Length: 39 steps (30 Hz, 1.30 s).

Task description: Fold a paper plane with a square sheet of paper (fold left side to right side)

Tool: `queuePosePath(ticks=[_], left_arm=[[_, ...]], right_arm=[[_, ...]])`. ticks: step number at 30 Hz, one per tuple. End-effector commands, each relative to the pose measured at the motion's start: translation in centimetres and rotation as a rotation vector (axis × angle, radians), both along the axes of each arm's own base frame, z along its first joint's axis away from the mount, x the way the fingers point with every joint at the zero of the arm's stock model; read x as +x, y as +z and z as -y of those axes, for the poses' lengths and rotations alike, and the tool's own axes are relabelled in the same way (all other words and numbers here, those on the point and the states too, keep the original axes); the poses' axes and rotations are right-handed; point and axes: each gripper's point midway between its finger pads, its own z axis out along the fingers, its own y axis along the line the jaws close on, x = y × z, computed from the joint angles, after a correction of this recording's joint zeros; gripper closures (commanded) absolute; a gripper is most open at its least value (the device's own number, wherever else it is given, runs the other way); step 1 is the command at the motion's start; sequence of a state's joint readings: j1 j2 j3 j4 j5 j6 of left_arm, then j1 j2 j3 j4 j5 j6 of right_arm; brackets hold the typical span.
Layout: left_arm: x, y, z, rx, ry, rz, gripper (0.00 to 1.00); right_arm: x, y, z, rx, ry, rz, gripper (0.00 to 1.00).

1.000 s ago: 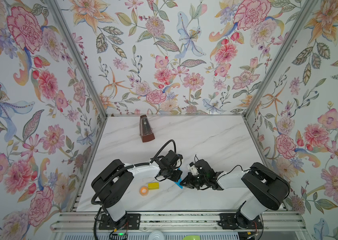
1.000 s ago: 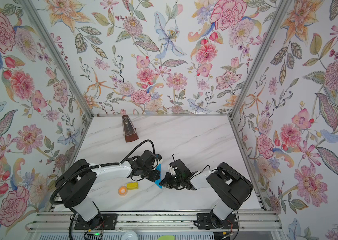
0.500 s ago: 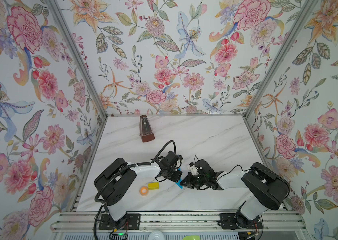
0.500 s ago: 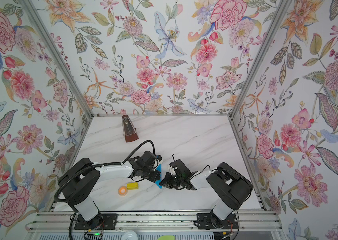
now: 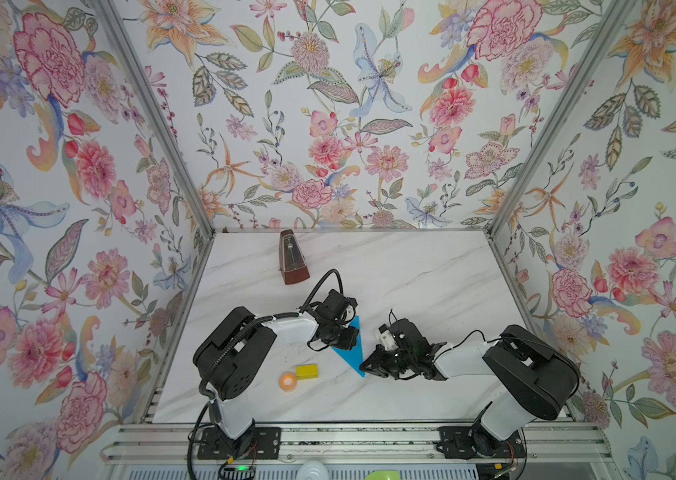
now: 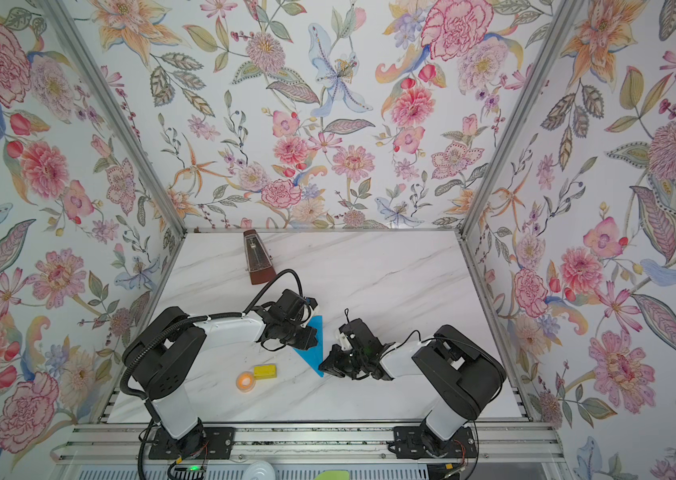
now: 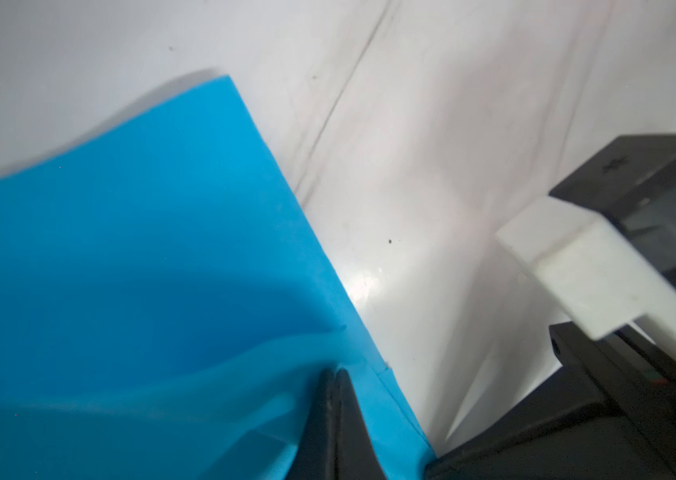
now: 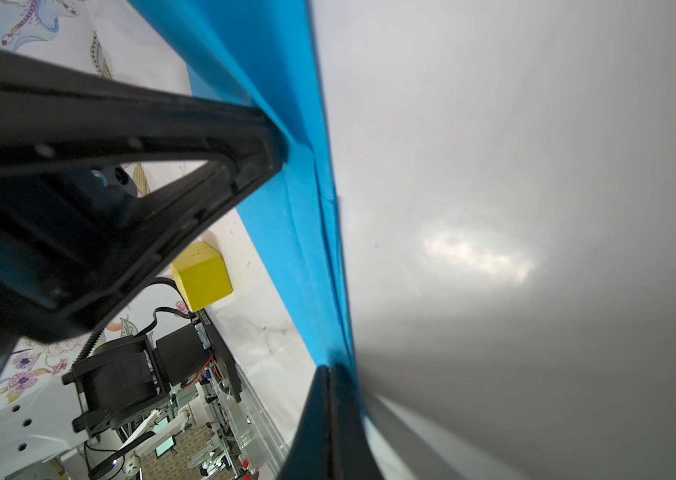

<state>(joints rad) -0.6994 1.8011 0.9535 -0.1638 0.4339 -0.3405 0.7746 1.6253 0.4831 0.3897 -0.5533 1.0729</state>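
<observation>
The square sheet of paper lies on the table folded into the paper plane (image 5: 352,350) (image 6: 313,348), a narrow bright blue triangle with its point toward the front. My left gripper (image 5: 346,337) (image 6: 307,336) is shut, its tips (image 7: 334,372) resting on top of the blue layers (image 7: 141,249) near a raised fold. My right gripper (image 5: 366,367) (image 6: 325,365) is shut too, its tips (image 8: 330,368) down at the paper's pointed end (image 8: 286,232). Either pair of jaws may have paper between them.
A brown metronome (image 5: 293,259) stands at the back left. A small yellow block (image 5: 306,371) (image 8: 202,270) and an orange tape roll (image 5: 287,380) lie front left of the paper. Flowered walls close in the table's left, back and right sides.
The left arm's shoulder link has shifted slightly; the left gripper has moved toward the back and more of the paper shows, while the right gripper stays where it was.
</observation>
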Motion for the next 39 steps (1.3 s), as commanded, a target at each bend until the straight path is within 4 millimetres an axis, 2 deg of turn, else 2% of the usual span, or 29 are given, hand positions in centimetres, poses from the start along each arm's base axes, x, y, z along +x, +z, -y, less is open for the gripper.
queuePosePath(ticks=[1,6,15,19,23,27,31,34,37,39], left_arm=[[0.0,-4.6,-6.4,0.265,0.121,-0.063,1.00],[1.4,-4.8,-8.2,0.305,0.173,-0.057,1.00],[4.3,-3.6,-8.0,0.313,0.188,-0.016,1.00],[5.9,-1.9,-8.9,0.341,0.214,0.032,1.00],[6.7,1.0,-8.8,0.328,0.209,0.078,1.00],[5.6,3.4,-6.7,0.229,0.166,0.087,1.00],[3.3,4.1,-4.4,0.181,0.114,0.070,1.00],[2.2,4.1,-4.2,0.184,0.127,0.069,0.99],[2.0,4.9,-4.3,0.152,0.162,0.087,0.99],[1.8,5.3,-3.6,0.095,0.158,0.090,0.98]], right_arm=[[-2.8,-4.2,3.6,-0.183,-0.011,-0.132,1.00],[-2.7,-4.1,3.6,-0.181,-0.013,-0.130,1.00],[-2.6,-4.1,3.6,-0.182,-0.014,-0.130,1.00],[-2.6,-4.0,3.5,-0.180,-0.012,-0.127,1.00],[-2.5,-3.9,3.3,-0.174,-0.011,-0.125,1.00],[-2.4,-3.9,3.3,-0.173,-0.009,-0.123,1.00],[-2.4,-4.0,3.2,-0.174,-0.010,-0.127,1.00],[-2.3,-3.9,3.1,-0.171,-0.009,-0.124,1.00],[-2.2,-3.9,2.9,-0.169,-0.006,-0.124,1.00],[-2.2,-3.9,2.9,-0.169,-0.005,-0.124,1.00]])
